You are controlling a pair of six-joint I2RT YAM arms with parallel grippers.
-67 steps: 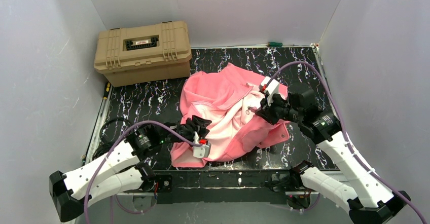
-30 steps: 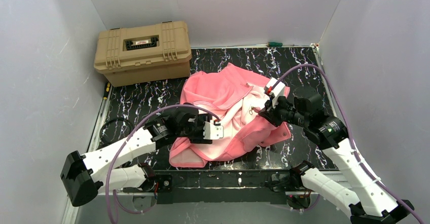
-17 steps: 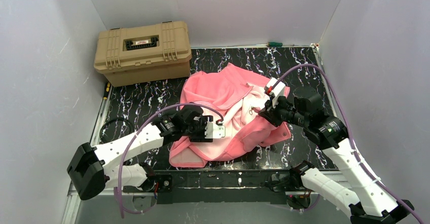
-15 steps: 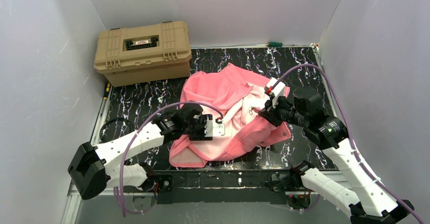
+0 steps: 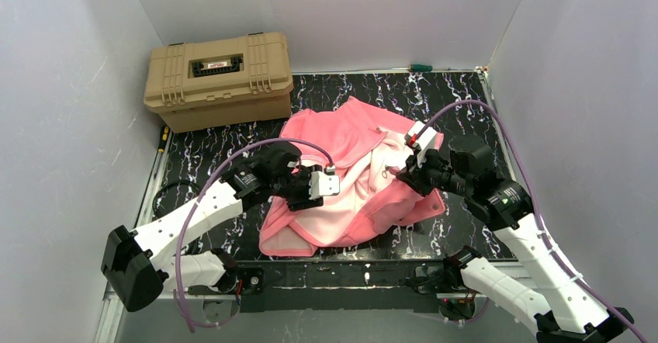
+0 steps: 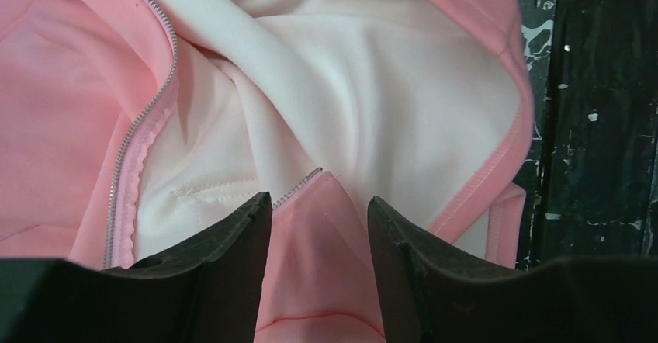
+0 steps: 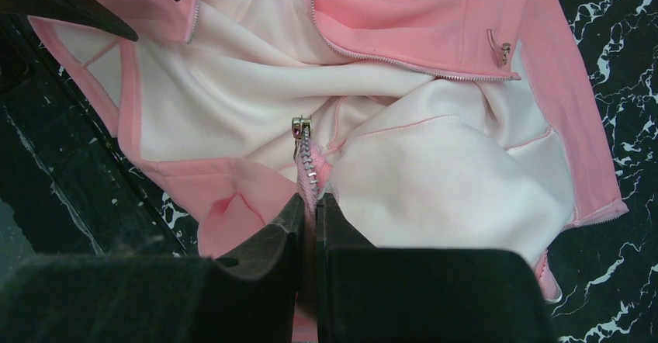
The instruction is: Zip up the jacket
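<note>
- The jacket (image 5: 349, 164) lies crumpled and unzipped on the worktop (image 5: 217, 157), from the middle toward the near edge. It is spread open, with pale lining showing between its two front edges.
- The right gripper (image 7: 310, 198) is pinched nearly shut on the jacket's right front edge, with the zip teeth (image 7: 310, 168) between its fingertips. The slider (image 7: 299, 126) sits just beyond the tips, so the held strip runs straight out from the fingers, toward the left arm.
- The left gripper (image 6: 318, 202) has its jaws about half apart and, as far as I can judge, grips nothing. It is poised low over the left half of the jacket.
- The loose zip end (image 6: 299, 190) lies between the left fingers, closer to the left one. Its short length slants across the gap rather than along it. The rest of that track (image 6: 132, 149) runs away beside the left finger.
- The key relation is that this free end is right under the left gripper, while the slider is off to the right in the other gripper's hold, with a stretch of lining between them.
- My judgement is that the left arm should close on its end, then carry it rightward to line up with the slider's axis.
</note>
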